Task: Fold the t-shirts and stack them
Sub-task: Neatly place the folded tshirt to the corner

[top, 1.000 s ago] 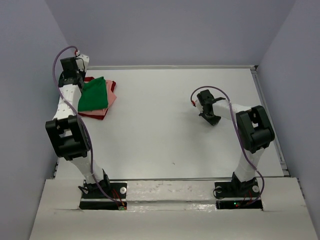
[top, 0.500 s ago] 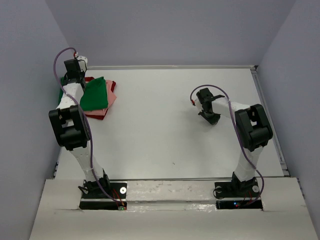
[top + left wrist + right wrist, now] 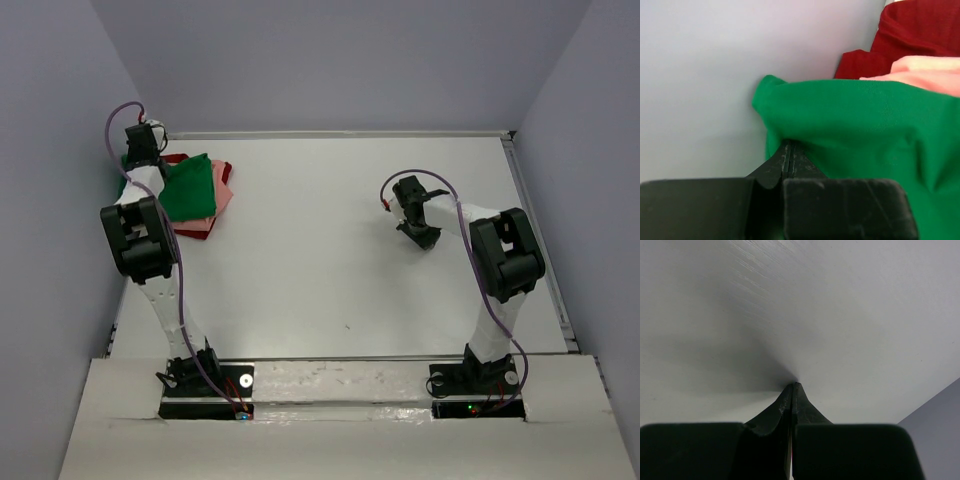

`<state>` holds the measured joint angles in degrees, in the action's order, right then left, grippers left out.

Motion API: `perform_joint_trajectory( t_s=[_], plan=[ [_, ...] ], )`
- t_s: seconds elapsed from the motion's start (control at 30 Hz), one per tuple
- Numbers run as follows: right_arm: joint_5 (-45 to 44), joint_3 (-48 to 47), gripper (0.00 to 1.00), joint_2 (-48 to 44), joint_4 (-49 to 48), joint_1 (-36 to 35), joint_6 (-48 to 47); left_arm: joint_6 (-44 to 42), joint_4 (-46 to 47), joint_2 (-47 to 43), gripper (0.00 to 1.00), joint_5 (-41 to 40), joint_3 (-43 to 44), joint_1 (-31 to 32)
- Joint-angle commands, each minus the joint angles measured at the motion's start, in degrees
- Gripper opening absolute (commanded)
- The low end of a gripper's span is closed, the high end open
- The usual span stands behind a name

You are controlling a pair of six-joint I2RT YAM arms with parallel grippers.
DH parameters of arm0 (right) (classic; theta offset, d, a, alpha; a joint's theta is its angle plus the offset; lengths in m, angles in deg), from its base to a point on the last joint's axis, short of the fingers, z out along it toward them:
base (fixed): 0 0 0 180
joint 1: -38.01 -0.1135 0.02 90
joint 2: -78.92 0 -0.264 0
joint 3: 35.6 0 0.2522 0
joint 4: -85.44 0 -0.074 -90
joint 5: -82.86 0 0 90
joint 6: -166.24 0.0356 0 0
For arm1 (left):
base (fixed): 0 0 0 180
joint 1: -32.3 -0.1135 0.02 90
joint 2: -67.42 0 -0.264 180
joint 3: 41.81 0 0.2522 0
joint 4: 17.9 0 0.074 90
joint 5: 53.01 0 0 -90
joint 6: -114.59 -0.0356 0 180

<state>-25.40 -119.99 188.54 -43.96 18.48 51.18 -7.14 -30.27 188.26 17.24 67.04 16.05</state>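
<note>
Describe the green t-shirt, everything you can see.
The green t-shirt is bright, plain, soft cloth, folded and topmost on the pile at the table's far left corner, lying over the salmon pink t-shirt and dark red t-shirt. Its edge is bunched against the wall, apparently pinched by the left gripper's shut fingers.

A white table [image 3: 330, 230] is lying flat and is showing a matte, unmarked surface. Pale lilac walls are standing at the table's far side [image 3: 340, 60], left side [image 3: 50, 200] and right side [image 3: 600, 200]. A raised rail [image 3: 540, 240] is running along the table's right edge. A small dark speck [image 3: 347, 325] is sitting on the table toward its near edge. A white mounting board [image 3: 340, 420] is spanning the table's near edge.
</note>
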Motion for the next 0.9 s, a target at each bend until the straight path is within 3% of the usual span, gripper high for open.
perform_joint_trajectory(
  t_s=[0.0,0.43,0.57,0.7,0.77,0.83,0.87],
  plan=[
    [5.16,1.64,0.00,3.58,0.51,0.02,1.86,-0.79,3.00,2.82,0.00,-3.28,3.35,-0.36],
    [4.73,2.08,0.00,3.05,0.60,0.02,1.59,-0.88,4.07,9.33,0.00,-5.39,5.63,-0.45],
    [6.13,1.81,0.00,2.35,0.60,0.02,1.77,-0.27,1.52,4.16,0.00,-3.11,5.81,-0.36],
    [5.70,1.37,0.00,1.12,0.51,0.02,1.77,-1.67,-1.29,-7.26,0.00,-1.35,6.86,1.13],
    [4.38,1.29,0.00,-0.63,0.51,0.02,1.77,-0.28,-7.96,-11.24,0.00,3.82,10.19,1.40],
    [3.76,1.72,0.08,-2.65,0.34,0.02,1.42,2.27,-12.18,-17.28,0.04,9.00,12.31,1.40],
    [3.15,2.25,0.17,-5.18,0.16,0.02,0.98,3.33,-14.11,-21.65,0.09,12.94,11.88,1.75]
  ],
)
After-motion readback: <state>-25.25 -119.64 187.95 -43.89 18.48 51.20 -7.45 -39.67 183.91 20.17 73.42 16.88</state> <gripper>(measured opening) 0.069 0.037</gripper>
